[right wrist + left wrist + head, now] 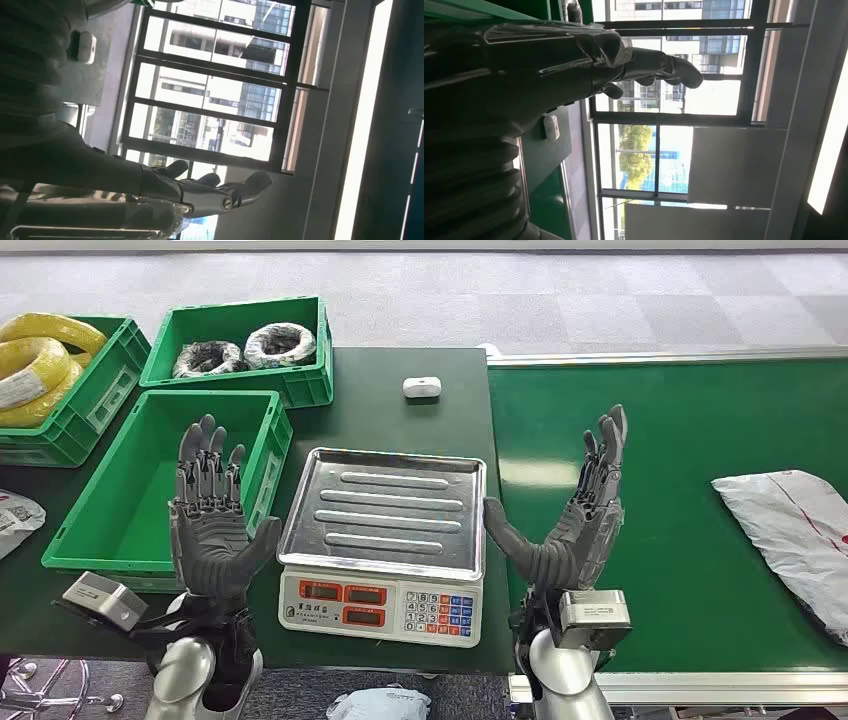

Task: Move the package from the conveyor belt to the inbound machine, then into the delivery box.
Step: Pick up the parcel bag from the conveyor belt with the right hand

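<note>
the head view looks forward and down from high on the robot onto the table (420,430), the scale (385,540) at centre, the crates (150,490) on the left and the belt (640,440) on the right. both raised hands enter from below: left hand (210,520), right hand (575,525). each wrist view sits close behind its own hand, turned on its side, and faces up and outward past the fingers toward the windows (659,150) and buildings outside. the left wrist view and the head view share the small white device (551,126) on the table; the right wrist view shows it too.
</note>
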